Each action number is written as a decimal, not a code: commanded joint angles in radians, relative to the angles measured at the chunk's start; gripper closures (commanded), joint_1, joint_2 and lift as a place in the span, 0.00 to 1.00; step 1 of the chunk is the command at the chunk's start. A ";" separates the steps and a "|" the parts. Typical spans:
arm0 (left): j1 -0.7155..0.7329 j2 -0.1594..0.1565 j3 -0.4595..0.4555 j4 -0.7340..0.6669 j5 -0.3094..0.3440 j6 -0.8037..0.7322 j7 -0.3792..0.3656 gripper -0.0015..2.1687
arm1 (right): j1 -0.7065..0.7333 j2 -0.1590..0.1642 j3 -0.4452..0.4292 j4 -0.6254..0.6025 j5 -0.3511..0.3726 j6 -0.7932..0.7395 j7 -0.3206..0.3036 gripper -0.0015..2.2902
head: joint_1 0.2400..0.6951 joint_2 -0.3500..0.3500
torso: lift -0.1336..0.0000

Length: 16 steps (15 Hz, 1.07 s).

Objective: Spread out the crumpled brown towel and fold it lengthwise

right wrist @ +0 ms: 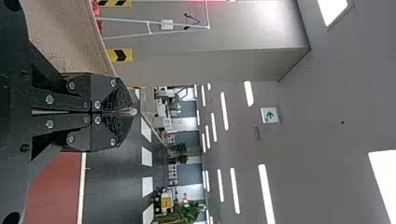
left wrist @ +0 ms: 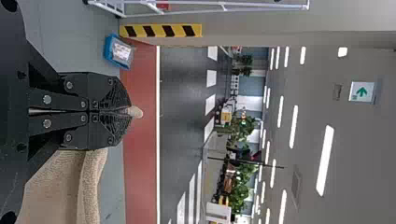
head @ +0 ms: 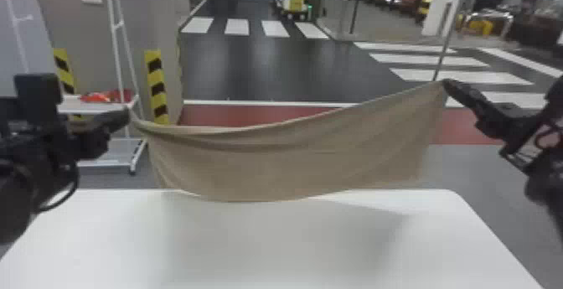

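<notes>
The brown towel point(head: 293, 158) hangs stretched between both grippers, its lower edge at the height of the table's far edge. At its upper left corner is my left gripper point(head: 127, 116); my right gripper point(head: 446, 83) holds the upper right corner, higher up. In the left wrist view the left gripper point(left wrist: 128, 111) is shut on a towel corner, a small bit poking out past the tips, and more towel point(left wrist: 60, 186) hangs beside it. The right gripper point(right wrist: 130, 112) in the right wrist view is likewise shut on the cloth, with the towel point(right wrist: 70, 37) running off alongside.
A white table point(head: 268, 242) stretches below the towel toward the front. Behind on the left stands a white rack point(head: 113, 143) with a red item on its shelf, near striped posts point(head: 157, 87). A thin pole point(head: 449, 37) rises behind the towel's right corner.
</notes>
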 commanded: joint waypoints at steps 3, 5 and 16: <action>0.354 0.002 0.063 -0.301 -0.012 0.056 0.032 0.54 | 0.222 -0.081 0.031 -0.004 -0.149 -0.037 0.125 0.58 | 0.34 0.30 | 0.07; 0.524 -0.016 0.074 -0.379 -0.054 0.056 0.037 0.54 | 0.385 -0.090 0.045 -0.027 -0.209 -0.105 0.168 0.58 | 0.53 0.28 | 0.07; 0.818 -0.033 0.060 -0.501 -0.170 0.053 0.072 0.54 | 0.692 -0.096 -0.006 -0.085 -0.321 -0.166 0.252 0.58 | 1.00 0.16 | 0.07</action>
